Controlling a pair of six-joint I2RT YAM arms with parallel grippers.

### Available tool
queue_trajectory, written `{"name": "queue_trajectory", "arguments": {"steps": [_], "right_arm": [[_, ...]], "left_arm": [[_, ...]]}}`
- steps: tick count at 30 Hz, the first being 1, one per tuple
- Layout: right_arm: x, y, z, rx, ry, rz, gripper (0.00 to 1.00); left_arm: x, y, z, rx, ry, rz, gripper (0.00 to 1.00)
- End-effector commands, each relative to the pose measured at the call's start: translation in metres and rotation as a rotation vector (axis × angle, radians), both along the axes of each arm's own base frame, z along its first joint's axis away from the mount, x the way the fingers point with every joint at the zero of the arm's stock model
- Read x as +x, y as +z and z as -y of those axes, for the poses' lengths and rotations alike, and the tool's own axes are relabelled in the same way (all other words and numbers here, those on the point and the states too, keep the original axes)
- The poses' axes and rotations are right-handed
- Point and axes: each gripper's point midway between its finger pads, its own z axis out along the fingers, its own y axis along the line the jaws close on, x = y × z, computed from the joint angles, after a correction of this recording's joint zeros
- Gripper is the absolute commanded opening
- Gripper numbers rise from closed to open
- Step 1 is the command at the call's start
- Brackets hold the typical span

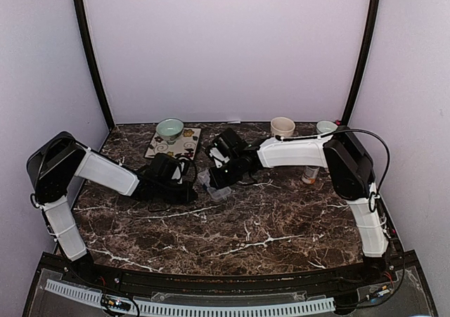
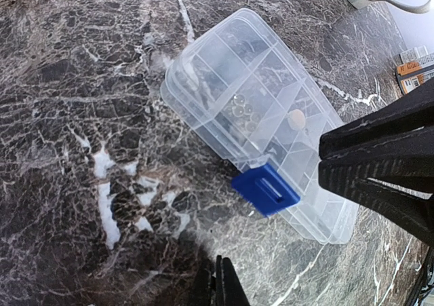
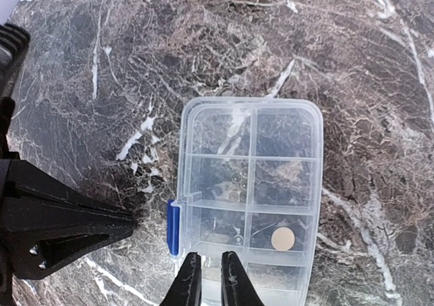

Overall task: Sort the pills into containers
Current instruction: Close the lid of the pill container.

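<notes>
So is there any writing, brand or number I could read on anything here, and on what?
Nothing can be read.
Orange-and-white label at the edge of the left wrist view: printed lines, too small and blurred.
Pill organizer and its blue latch: no writing shows.

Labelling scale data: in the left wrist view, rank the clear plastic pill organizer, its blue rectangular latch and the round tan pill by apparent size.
1. clear plastic pill organizer
2. blue rectangular latch
3. round tan pill
No ties; all sit about equally near the camera.
</notes>
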Motion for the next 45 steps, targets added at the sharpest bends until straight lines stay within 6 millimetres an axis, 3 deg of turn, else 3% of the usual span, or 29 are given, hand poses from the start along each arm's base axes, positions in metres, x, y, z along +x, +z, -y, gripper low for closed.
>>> {"name": "queue_trajectory", "arguments": {"steps": [1, 10, 19, 28, 35, 45], "right_arm": [[-0.004, -0.007, -0.009, 0.003, 0.025, -0.005, 0.13], [-0.006, -0.013, -0.006, -0.009, 0.028, -0.012, 0.12], [-0.009, -0.025, -0.003, -0.028, 0.029, -0.026, 0.11], [-0.011, -0.036, 0.002, -0.055, 0.019, -0.044, 0.12], [-0.010, -0.038, 0.003, -0.065, 0.014, -0.037, 0.17], [-0.012, -0.045, 0.008, -0.087, 0.010, -0.037, 0.18]], "left_arm": [[-0.004, -0.002, -0.012, 0.038, 0.016, -0.022, 0.00], [0.005, 0.005, -0.004, 0.033, 0.007, -0.011, 0.00], [0.014, 0.040, 0.003, -0.015, -0.001, 0.057, 0.00], [0.017, 0.042, 0.019, -0.082, -0.035, 0.044, 0.01], [0.022, 0.045, 0.021, -0.081, -0.027, 0.056, 0.02], [0.057, 0.073, 0.014, -0.002, 0.016, 0.177, 0.06]]}}
